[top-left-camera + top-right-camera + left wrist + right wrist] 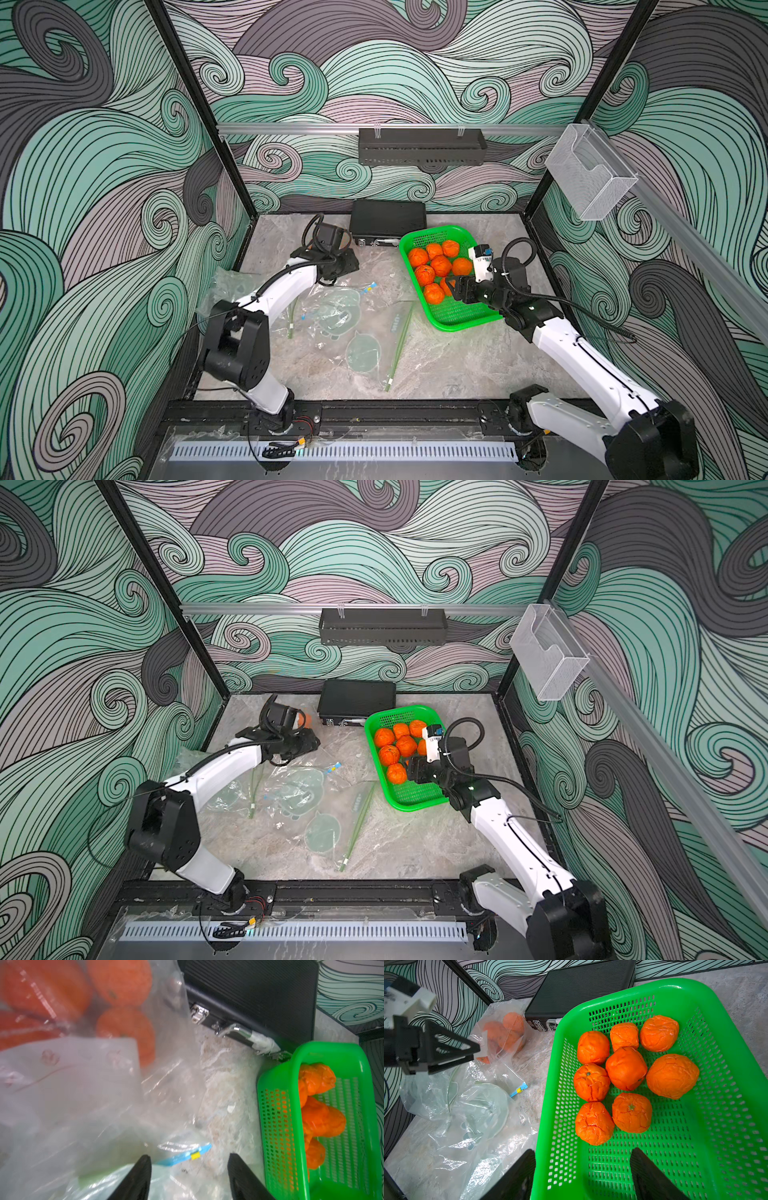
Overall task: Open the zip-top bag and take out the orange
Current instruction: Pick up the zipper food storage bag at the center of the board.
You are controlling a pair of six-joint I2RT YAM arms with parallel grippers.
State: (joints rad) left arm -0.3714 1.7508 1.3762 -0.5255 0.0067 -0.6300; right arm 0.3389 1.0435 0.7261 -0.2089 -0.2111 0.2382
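Left gripper (189,1176): jaws standing apart, gripping nothing, hanging over crumpled clear bags (332,309)
Right gripper (583,1172): jaws standing wide, empty, hovering above the green basket (675,984)
Zip-top bag (500,1030): lying on the table beside the black case (386,218), oranges (122,980) sitting inside
Green basket: holding eight loose oranges (626,1068), sitting just beside the black case

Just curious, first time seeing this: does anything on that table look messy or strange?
Yes. The oranges in the green basket have crumpled, cracked-looking skins, unlike fresh fruit. Flat clear bags lie strewn and rumpled across the table beside it.
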